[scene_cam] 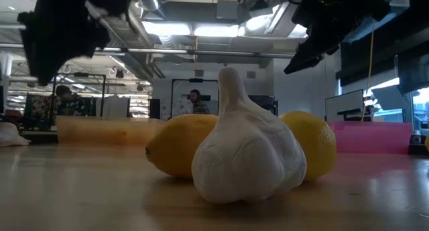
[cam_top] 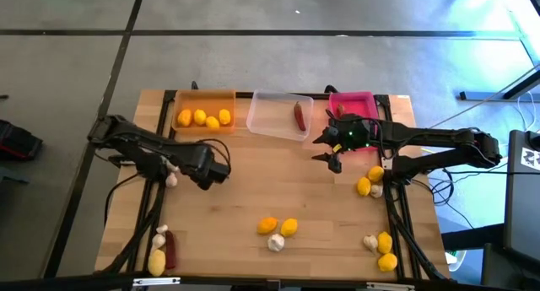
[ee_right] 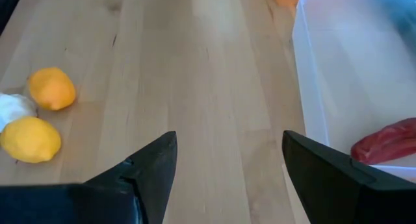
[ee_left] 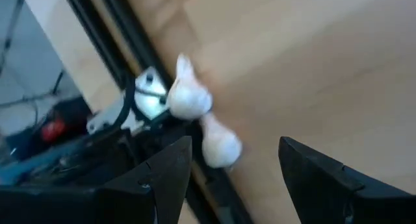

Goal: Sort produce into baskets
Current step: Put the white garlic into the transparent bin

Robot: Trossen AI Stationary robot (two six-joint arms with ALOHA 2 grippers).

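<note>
Produce [cam_top: 278, 229] scattered, no legible writing, left fingers [ee_left: 174, 175] and right fingers [ee_right: 153, 165] spread, empty.

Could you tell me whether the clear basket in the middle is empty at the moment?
Not empty: the clear basket holds one red chili, lying near its right side.

- Three baskets sit side by side along the counter's [cam_top: 278, 181] far edge: left basket [cam_top: 204, 101], middle basket [cam_top: 274, 115], right basket [cam_top: 353, 100].
- Four lemons [cam_top: 205, 117] lie in the left basket; a chili [cam_top: 299, 115] lies in the middle one.
- Two lemons [cam_top: 278, 227] and a garlic bulb [cam_top: 276, 243] cluster near the front centre.
</note>
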